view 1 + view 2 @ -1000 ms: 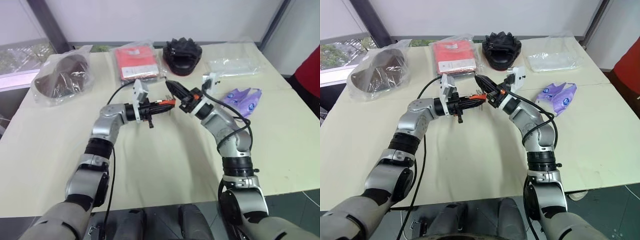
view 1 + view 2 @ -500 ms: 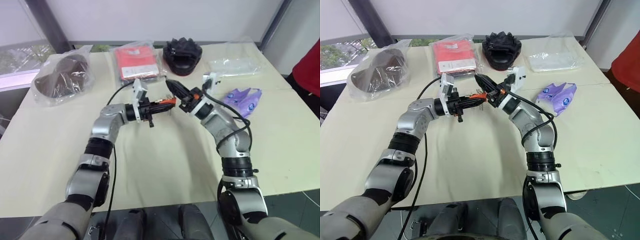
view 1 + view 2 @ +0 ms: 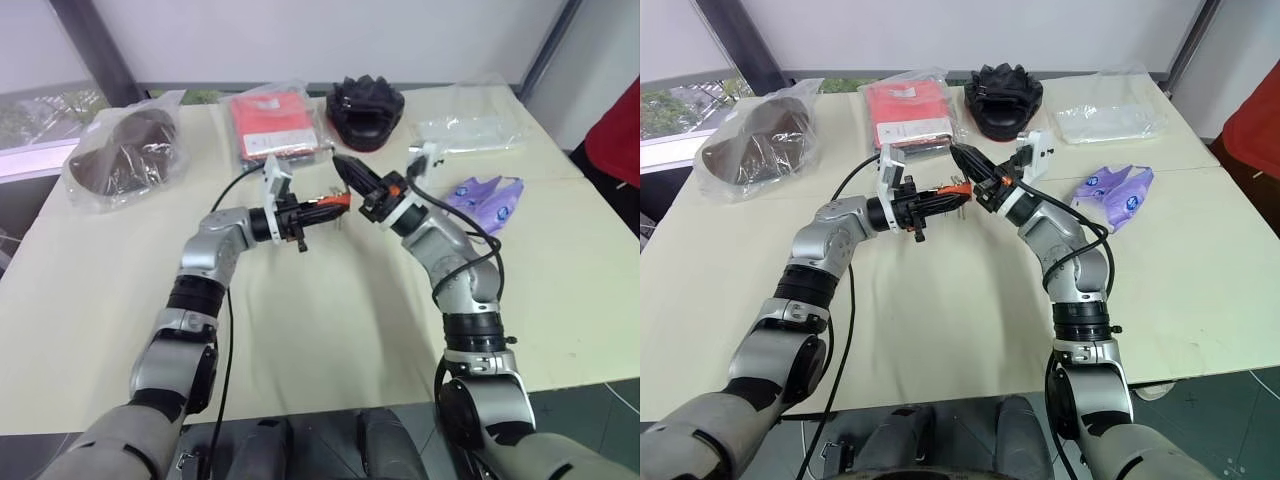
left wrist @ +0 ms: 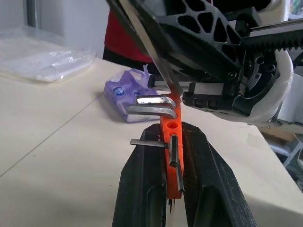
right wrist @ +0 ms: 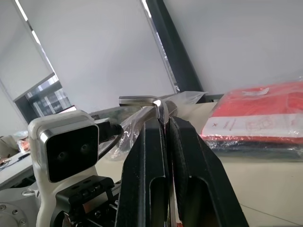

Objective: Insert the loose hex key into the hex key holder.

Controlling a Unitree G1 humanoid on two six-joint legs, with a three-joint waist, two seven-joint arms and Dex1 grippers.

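Above the middle of the table, my left gripper [image 3: 333, 207] is shut on the hex key holder [image 4: 172, 142], a small orange block with short metal keys sticking out of its side. My right gripper [image 3: 349, 171] comes in from the right, just above and behind the holder. It is shut on the loose hex key [image 5: 142, 100], a thin grey L-shaped rod whose short bent end pokes out past the fingertips. In the left wrist view the key's long shaft slants down towards the holder's top end. Whether the two touch I cannot tell.
On the cream table [image 3: 330, 320], along the far edge, lie a brown item in a clear bag [image 3: 125, 150], a red packet [image 3: 272, 122], a black object [image 3: 365, 105] and a clear plastic bag [image 3: 470, 130]. A purple item [image 3: 487, 195] lies at the right. A person in red [image 3: 617, 140] stands at the right edge.
My left wrist has rolled a little, turning the holder with it. Both hands stay where they were, and both grips are the same.
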